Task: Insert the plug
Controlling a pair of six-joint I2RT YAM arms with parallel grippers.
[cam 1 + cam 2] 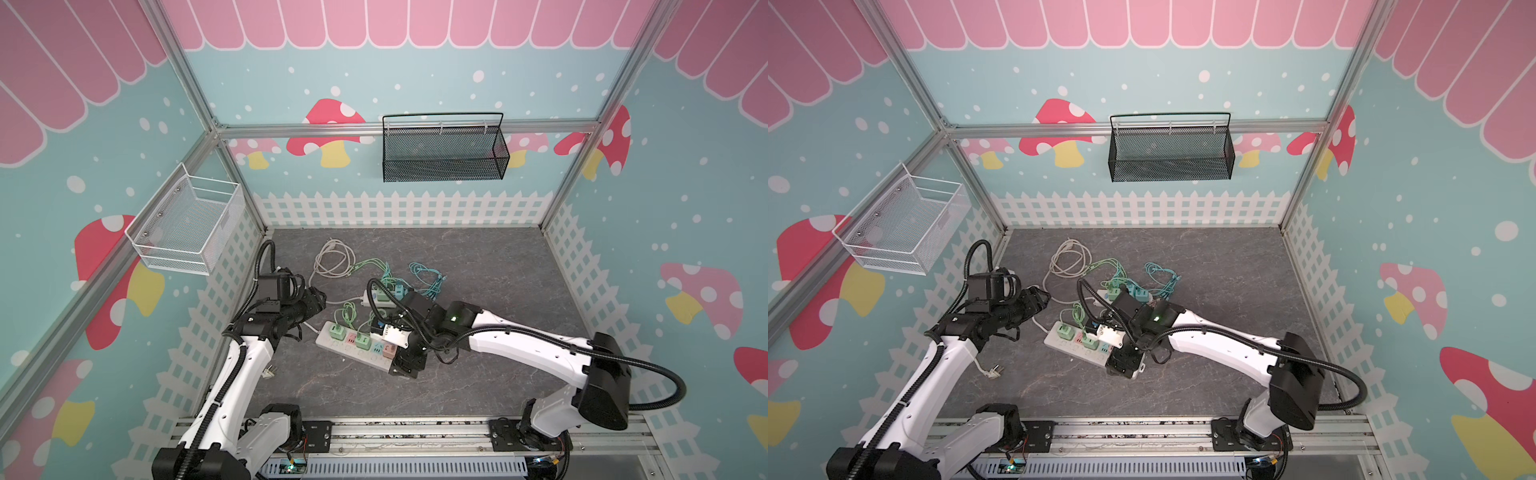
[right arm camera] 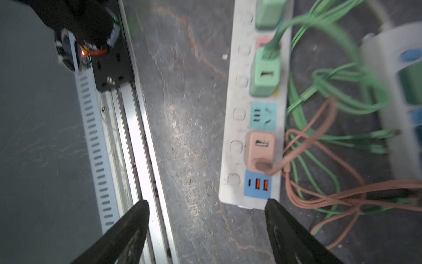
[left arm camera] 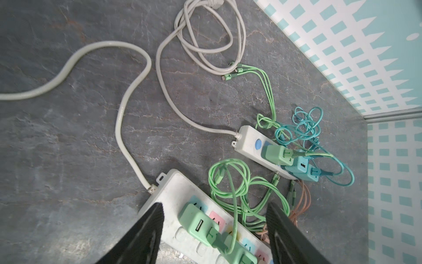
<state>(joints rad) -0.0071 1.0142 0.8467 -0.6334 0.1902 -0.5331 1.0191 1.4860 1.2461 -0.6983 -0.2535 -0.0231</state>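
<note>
A long white power strip (image 1: 343, 353) (image 1: 1065, 347) (image 3: 170, 196) (image 2: 230, 141) lies on the grey floor. Two green plugs (image 1: 336, 331) (image 3: 197, 224) (image 2: 265, 75) and a pink plug (image 1: 389, 351) (image 2: 259, 148) sit in its sockets. My left gripper (image 1: 318, 301) (image 1: 1040, 299) (image 3: 215, 205) is open, its fingers in the air near the strip's cord end and apart from the green plug. Open and empty, my right gripper (image 1: 405, 368) (image 1: 1125, 365) (image 2: 206, 202) hangs just past the strip's other end, near the pink plug.
A smaller white strip (image 1: 372, 298) (image 3: 249, 141) with green and teal chargers lies behind, amid tangled green, teal and pink cables (image 3: 228, 180). A loose white wall plug (image 1: 269, 371) lies by the left arm. A white basket (image 1: 187, 224) and a black basket (image 1: 442, 149) hang on the walls.
</note>
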